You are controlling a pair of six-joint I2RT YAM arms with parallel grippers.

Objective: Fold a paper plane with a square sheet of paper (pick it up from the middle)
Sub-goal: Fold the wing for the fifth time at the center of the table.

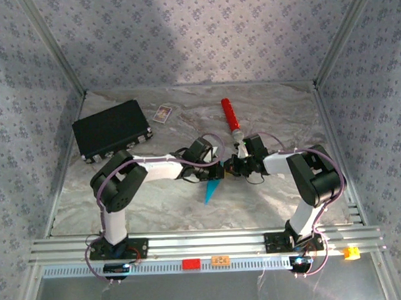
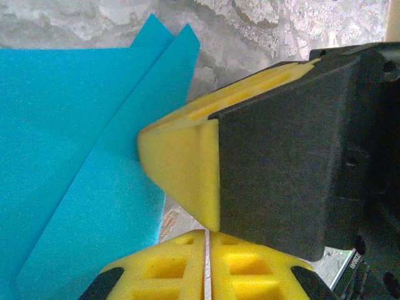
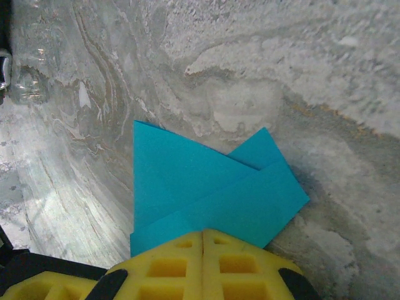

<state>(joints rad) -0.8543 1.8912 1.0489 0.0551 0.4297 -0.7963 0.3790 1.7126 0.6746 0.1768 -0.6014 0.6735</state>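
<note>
Top external view. Both arms reach inward and meet over the middle of the desk (image 1: 272,121), a grey marbled surface. The left gripper (image 1: 218,170) and the right gripper (image 1: 232,167) stand tip to tip, very close together. Just on the near side of them is the sheet of paper (image 1: 212,189), bright cyan-blue and folded to a narrow wedge whose point is directed toward the arm bases. A black case (image 1: 112,130) sits at the far left of the desk, with a small white card (image 1: 162,114) just beside its far right corner. A red cylinder (image 1: 229,115) lies beyond the grippers, well apart from the paper.

Left wrist view. The left jaws are together, their yellow pads meeting along a thin seam. Whether an edge of the paper is pinched there cannot be told. The paper occupies the left of the view in two overlapping layers divided by a diagonal edge. A yellow finger of the right gripper enters from the right, its tip over the paper's right margin.

Right wrist view. The right jaws are together and clamped on the near edge of the paper. The paper extends from the fingertips as overlapping angled flaps and casts a shadow on the desk at its right.
</note>
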